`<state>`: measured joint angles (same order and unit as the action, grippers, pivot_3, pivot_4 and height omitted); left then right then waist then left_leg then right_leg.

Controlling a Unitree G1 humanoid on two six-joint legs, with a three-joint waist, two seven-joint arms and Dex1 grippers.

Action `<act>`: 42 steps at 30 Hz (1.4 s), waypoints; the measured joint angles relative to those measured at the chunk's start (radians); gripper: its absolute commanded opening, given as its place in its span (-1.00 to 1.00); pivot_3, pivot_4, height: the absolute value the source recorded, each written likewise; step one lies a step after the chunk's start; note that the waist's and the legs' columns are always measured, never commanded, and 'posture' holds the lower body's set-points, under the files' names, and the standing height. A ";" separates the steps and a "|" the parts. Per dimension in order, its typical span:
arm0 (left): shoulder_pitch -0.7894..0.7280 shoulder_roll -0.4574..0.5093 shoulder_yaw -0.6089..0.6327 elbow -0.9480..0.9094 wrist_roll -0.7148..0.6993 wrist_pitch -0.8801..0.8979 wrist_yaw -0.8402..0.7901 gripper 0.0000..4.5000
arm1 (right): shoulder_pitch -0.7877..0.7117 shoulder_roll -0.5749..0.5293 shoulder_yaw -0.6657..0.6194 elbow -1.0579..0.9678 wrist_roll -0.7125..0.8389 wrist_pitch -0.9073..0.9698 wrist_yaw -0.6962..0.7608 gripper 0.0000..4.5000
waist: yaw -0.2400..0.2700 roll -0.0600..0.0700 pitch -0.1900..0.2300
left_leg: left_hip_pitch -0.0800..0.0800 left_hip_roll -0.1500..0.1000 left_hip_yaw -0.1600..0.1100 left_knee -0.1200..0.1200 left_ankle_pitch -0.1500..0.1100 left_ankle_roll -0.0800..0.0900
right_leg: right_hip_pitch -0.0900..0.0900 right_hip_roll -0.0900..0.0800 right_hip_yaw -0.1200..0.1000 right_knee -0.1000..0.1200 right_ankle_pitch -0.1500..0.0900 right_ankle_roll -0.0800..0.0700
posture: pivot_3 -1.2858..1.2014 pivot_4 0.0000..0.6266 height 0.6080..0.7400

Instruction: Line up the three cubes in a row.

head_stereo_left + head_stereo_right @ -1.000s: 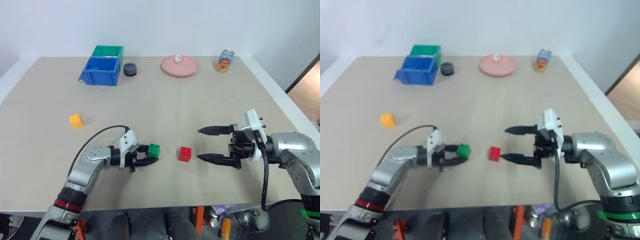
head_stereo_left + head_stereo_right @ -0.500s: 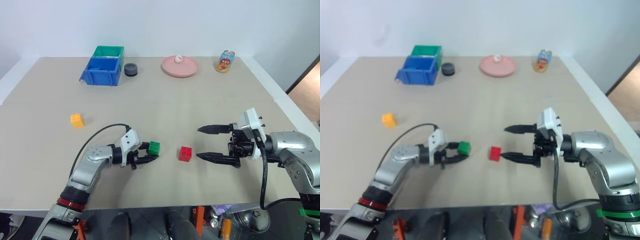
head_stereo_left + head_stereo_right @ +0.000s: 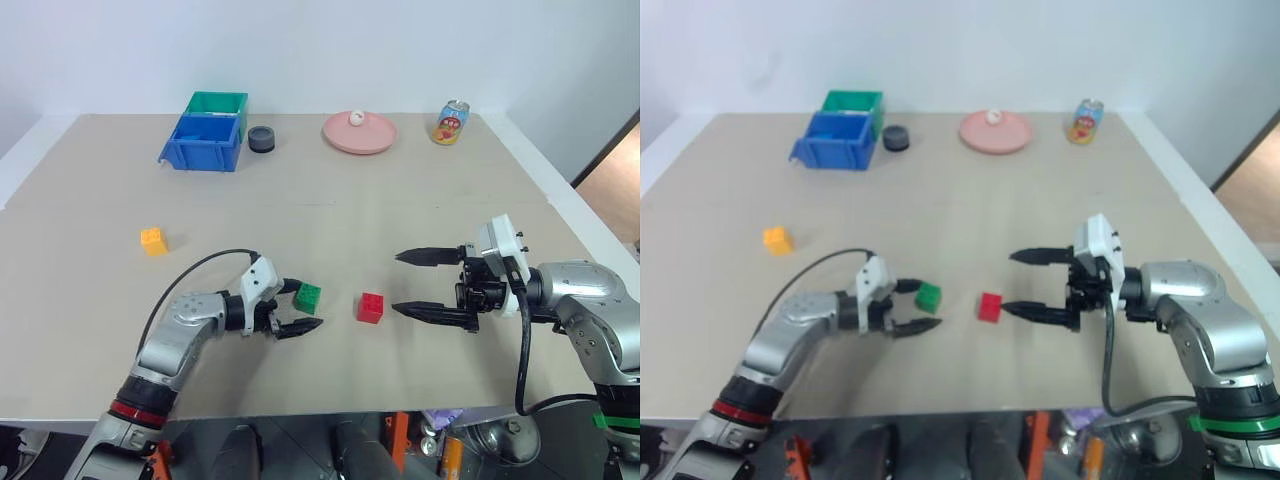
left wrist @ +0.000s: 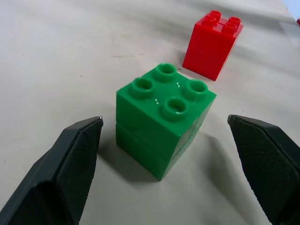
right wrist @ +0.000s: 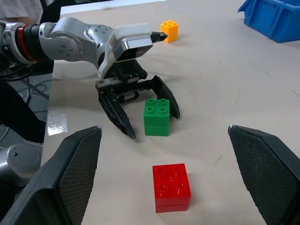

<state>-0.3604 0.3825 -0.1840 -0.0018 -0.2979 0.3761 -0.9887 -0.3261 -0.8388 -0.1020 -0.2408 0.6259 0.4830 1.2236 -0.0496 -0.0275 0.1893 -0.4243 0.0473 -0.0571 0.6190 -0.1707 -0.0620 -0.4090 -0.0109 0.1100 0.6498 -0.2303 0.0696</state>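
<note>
Left tool (image 3: pixel 296 307): released, straddling green cube (image 3: pixel 307 296) | Right tool (image 3: pixel 412 283): released, beside red cube (image 3: pixel 370 307) | Yellow cube (image 3: pixel 153 240): well apart on bench (image 3: pixel 330 200)

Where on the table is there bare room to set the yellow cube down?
Bare tabletop lies between the yellow cube and the left gripper, and mid-table before the blue bin and pink plate. It is crowded around the green cube and red cube.

The green cube (image 3: pixel 308 297) stands upright, studs up, just left of lower centre. The red cube (image 3: pixel 371 307) sits near it to the right. The yellow-orange cube (image 3: pixel 153 240) lies well apart, at middle left.
</note>
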 measured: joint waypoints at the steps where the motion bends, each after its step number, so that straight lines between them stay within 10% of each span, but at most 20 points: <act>1: 0.000 0.004 0.010 -0.017 -0.019 0.023 0.001 0.99 | -0.002 0.002 0.007 0.000 0.000 0.000 0.001 1.00 | 0.000 0.000 0.000 | 0.000 0.000 0.000 0.000 0.000 0.000 | 0.000 0.000 0.000 0.000 0.000 0.000 | 0.03 -0.52 0.94; 17: -0.015 0.070 0.313 -0.253 -0.341 0.321 0.187 0.99 | -0.027 0.008 0.013 0.008 0.005 0.001 0.013 1.00 | 0.001 -0.001 0.000 | 0.000 0.000 0.000 0.001 0.000 0.000 | 0.000 0.000 0.000 0.000 0.000 0.000 | 0.03 -0.52 0.94; 33: 0.355 -0.038 0.505 -0.370 -0.170 0.300 0.734 0.99 | -0.077 0.113 0.089 -0.050 0.037 0.043 -0.042 1.00 | 0.004 -0.003 0.000 | 0.000 0.000 -0.001 0.000 0.000 -0.001 | 0.000 0.000 -0.001 -0.001 -0.001 -0.001 | 0.03 -0.52 0.94; 42: 0.253 -0.130 0.514 -0.288 -0.085 0.275 0.936 0.99 | -0.083 0.121 0.104 -0.039 0.032 0.031 -0.028 1.00 | 0.003 -0.003 -0.001 | 0.001 0.000 -0.001 0.001 0.001 -0.002 | 0.000 0.001 0.000 0.000 0.002 -0.002 | 0.03 -0.52 0.94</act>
<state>-0.1070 0.2528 0.3303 -0.2895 -0.3829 0.6515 -0.0528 -0.4087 -0.7177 0.0015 -0.2796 0.6578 0.5139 1.1958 -0.0468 -0.0306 0.1885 -0.4229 0.0474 -0.0581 0.6195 -0.1702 -0.0638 -0.4086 -0.0099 0.1095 0.6495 -0.2288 0.0675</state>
